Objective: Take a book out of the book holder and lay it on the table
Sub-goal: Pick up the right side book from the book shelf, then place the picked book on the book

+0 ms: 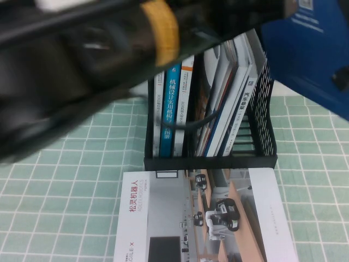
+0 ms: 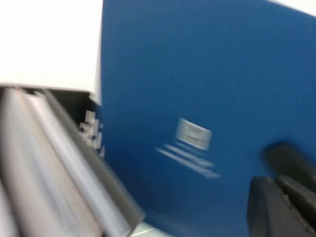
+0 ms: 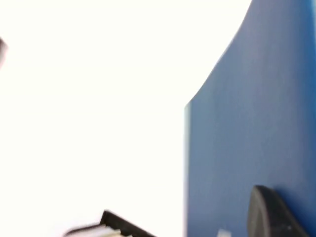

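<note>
Here, a large thin softcover book with a plain deep-blue back (image 1: 313,49) is held up in the air at the upper right of the high view, above and to the right of a black plastic upright book holder with perforated mesh sides (image 1: 265,103). The book is clear of the holder's compartments and tilted.

The holder stands on a table covered in a light green and white grid-checked cloth (image 1: 60,185). Its compartments hold upright books, among them a narrow book with a light-blue spine and white Chinese characters (image 1: 171,106). A white magazine with robot photographs (image 1: 207,218) lies flat on the cloth, just in front of the holder.

The left arm, a dark blurred mass with a yellow band (image 1: 161,30), sweeps across the top of the high view. The left gripper (image 2: 276,190) shows in the left wrist view as dark fingers (image 2: 269,207) against the book's blue back, which bears a small white label; whether they clamp it I cannot tell. In the right wrist view, the right gripper (image 3: 269,210) shows one dark finger lying against the blue cover; its grip cannot be told either.
</note>
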You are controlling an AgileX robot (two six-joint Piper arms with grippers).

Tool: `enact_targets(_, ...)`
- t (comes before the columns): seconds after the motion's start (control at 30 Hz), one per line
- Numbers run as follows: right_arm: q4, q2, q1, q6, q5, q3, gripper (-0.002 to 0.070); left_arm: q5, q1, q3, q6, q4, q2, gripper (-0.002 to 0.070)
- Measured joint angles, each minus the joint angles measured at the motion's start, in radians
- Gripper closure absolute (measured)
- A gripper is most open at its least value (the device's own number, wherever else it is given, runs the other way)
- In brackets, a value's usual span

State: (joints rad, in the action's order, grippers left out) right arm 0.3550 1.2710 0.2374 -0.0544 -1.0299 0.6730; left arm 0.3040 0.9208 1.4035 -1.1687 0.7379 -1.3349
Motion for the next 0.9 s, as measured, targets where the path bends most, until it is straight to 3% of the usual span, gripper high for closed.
enact_targets(0.2,0.306,-0.242,0.0,-0.011,0.291,-0.004,0.0652,0.402,0.144,0.0,0.233,-0.016,0.18,0.0678)
enact_targets(0.3,0.538,-0.336,0.0,-0.149,0.37,-0.005,0.0652,0.573,0.187,0.0,0.312,-0.058,0.234,0.0678)
enact_targets(0.43,0.805,-0.419,0.0,-0.353,0.336,-0.005,0.0652,0.725,0.195,-0.018,0.354,-0.082,0.273,0.0678)
enact_targets(0.67,1.119,-0.445,0.0,-0.663,0.189,-0.005,0.0652,0.635,0.195,-0.158,0.296,-0.105,0.302,0.0678)
enact_targets(0.9,1.217,-0.337,0.014,-0.727,0.184,-0.005,0.0652,0.502,0.197,-0.3,0.221,-0.178,0.305,0.0677)
